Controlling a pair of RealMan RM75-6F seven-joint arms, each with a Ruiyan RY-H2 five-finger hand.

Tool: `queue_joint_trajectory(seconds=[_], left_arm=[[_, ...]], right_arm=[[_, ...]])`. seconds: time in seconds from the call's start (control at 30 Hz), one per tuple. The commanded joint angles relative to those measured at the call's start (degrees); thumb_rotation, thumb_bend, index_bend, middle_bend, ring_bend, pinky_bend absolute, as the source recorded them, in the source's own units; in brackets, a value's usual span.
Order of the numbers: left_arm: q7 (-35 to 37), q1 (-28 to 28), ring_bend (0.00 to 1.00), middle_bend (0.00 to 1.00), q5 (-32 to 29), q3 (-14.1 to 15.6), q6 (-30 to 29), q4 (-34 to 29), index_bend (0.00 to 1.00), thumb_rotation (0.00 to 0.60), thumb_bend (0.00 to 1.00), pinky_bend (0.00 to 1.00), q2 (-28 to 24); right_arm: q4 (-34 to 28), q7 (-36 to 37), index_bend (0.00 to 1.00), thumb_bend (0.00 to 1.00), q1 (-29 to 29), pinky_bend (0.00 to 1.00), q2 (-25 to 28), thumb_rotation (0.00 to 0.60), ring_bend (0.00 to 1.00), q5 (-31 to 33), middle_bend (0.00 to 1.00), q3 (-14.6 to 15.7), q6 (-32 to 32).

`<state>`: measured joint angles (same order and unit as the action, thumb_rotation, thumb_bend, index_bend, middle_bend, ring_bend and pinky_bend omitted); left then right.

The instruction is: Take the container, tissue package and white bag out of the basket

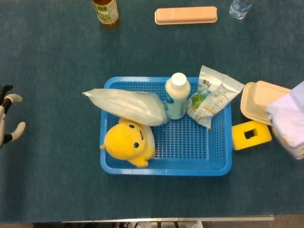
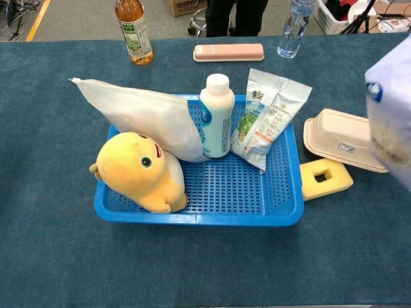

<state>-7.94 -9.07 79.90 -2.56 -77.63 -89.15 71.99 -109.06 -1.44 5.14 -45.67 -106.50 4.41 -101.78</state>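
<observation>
The blue basket [image 1: 166, 168] [image 2: 199, 218] sits mid-table. The white bag [image 1: 128, 105] [image 2: 138, 114] leans across its left half. The beige lidded container [image 1: 257, 99] [image 2: 341, 142] lies on the table just right of the basket. The tissue package [image 1: 289, 121] [image 2: 392, 109], white with blue print, hangs above the table at the right edge of both views, cut off by the frame. My right hand is hidden from both views. My left hand [image 1: 6, 118] shows only at the far left edge, fingers apart, holding nothing.
In the basket are a yellow plush toy [image 1: 128, 141], a white bottle [image 1: 177, 96] and a green snack pouch [image 1: 211, 97]. A yellow block [image 1: 251, 135] lies beside the container. A tea bottle [image 2: 133, 31], pink case [image 2: 228, 52] and water bottle [image 2: 292, 29] stand at the back.
</observation>
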Motion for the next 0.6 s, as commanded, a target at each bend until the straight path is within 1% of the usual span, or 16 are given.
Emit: queue_joint_trajectory(seconds=[0.03,0.1,0.2,0.3,0.43,0.6], left_arm=[[0.0,0.0,0.12,0.18,0.15,-0.01,-0.17,-0.14,0.33,0.6,0.24,0.3,-0.06],[-0.01,0.01,0.12,0.18,0.25,-0.02,-0.31,-0.23,0.33,0.6,0.24,0.3,-0.1],[0.07,0.0,0.12,0.18,0.47,-0.03,-0.52,-0.38,0.32,0.6,0.24,0.3,-0.17],[0.24,0.0,0.12,0.18,0.85,-0.01,-0.82,-0.54,0.32,0.6,0.24,0.3,-0.25],[0.87,-0.15,0.12,0.18,2.03,-0.13,-1.57,-1.43,0.32,0.6,0.24,0.3,-0.73],[3.01,-0.91,0.12,0.18,5.76,-0.77,-3.61,-4.85,0.31,0.6,0.24,0.3,-2.65]], right_arm=[[0.42,-0.16,0.27,0.0,-0.27,0.71,-0.36,0.6,0.51,0.29,0.38,-0.71,0.28],[0.69,-0.05,0.21,0.0,-0.36,0.71,-0.61,0.6,0.49,0.33,0.33,-1.14,0.31],[1.33,0.43,0.18,0.0,-0.4,0.71,-1.27,0.6,0.45,0.39,0.29,-1.98,0.21],[2.2,0.38,0.18,0.0,-0.51,0.71,-2.55,0.6,0.41,0.75,0.29,-3.08,-0.24],[3.46,0.07,0.18,0.0,-0.43,0.71,-4.51,0.6,0.39,2.02,0.29,-4.67,-0.35],[4.98,0.19,0.18,0.0,0.2,0.71,-6.19,0.6,0.38,3.95,0.29,-6.05,1.3]])
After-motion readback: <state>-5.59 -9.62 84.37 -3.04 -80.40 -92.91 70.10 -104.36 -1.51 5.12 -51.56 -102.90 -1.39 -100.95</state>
